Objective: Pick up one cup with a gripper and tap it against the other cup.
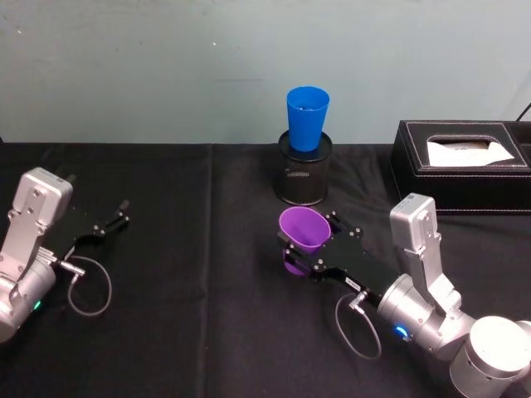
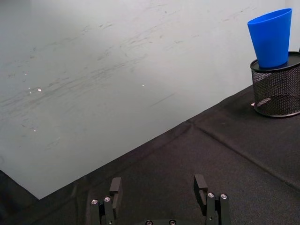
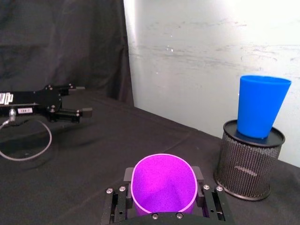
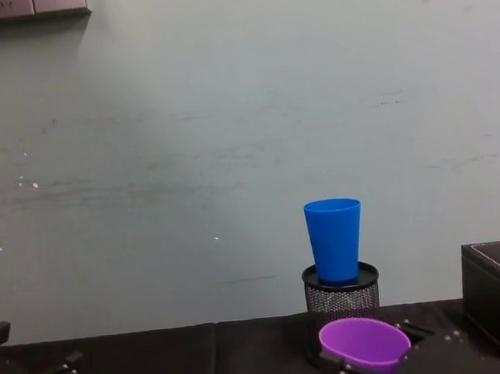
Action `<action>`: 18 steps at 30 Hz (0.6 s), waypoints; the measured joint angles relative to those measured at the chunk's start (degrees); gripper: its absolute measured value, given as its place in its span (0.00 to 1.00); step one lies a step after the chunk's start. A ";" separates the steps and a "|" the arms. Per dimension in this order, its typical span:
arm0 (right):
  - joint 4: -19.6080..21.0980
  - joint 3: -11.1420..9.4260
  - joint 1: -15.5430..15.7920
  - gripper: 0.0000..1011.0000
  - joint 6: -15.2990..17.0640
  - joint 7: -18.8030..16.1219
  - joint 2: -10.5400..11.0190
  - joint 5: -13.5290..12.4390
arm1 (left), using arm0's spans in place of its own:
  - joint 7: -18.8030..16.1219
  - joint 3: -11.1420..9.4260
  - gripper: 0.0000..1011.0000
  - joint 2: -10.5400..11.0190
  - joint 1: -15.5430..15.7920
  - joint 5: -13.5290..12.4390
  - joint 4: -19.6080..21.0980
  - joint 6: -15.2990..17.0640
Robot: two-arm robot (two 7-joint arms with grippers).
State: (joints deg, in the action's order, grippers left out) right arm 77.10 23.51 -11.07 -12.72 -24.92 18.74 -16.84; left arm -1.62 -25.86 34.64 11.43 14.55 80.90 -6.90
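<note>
The right gripper (image 1: pixel 319 245) clasps the purple cup (image 1: pixel 300 233); it should swing gently toward the blue cup (image 1: pixel 306 118) (perched on a mesh holder (image 1: pixel 304 176)). The left gripper (image 1: pixel 112 222) idles, fingers spread.

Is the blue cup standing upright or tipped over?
Upright: the blue cup stands rim-up, its narrow base on the top of the black mesh pen holder.

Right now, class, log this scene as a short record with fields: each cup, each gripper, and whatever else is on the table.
purple cup: between the right gripper's fingers, rim up, near the pen holder
blue cup: upright, base set on the black mesh pen holder
right gripper: shut on the purple cup
left gripper: open, empty, over the black cloth at left
tissue box: black, back right
</note>
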 joint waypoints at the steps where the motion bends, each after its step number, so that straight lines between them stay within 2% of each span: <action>1: -0.30 -0.04 0.02 0.72 -0.23 -0.11 -0.10 0.12 | 0.00 0.00 0.99 0.00 0.00 0.00 0.00 0.00; 10: -2.56 -0.70 0.20 0.72 -1.08 -1.37 -1.29 0.53 | 0.00 0.00 0.99 0.00 0.00 0.00 0.00 0.00; 18: -3.63 -1.32 0.30 0.72 -0.87 -1.81 -2.10 -0.11 | 0.00 0.00 0.99 0.00 0.00 0.00 0.00 0.00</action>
State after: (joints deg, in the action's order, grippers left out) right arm 73.48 22.19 -10.76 -13.58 -26.73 16.64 -16.95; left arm -1.62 -25.86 34.65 11.43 14.55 80.90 -6.91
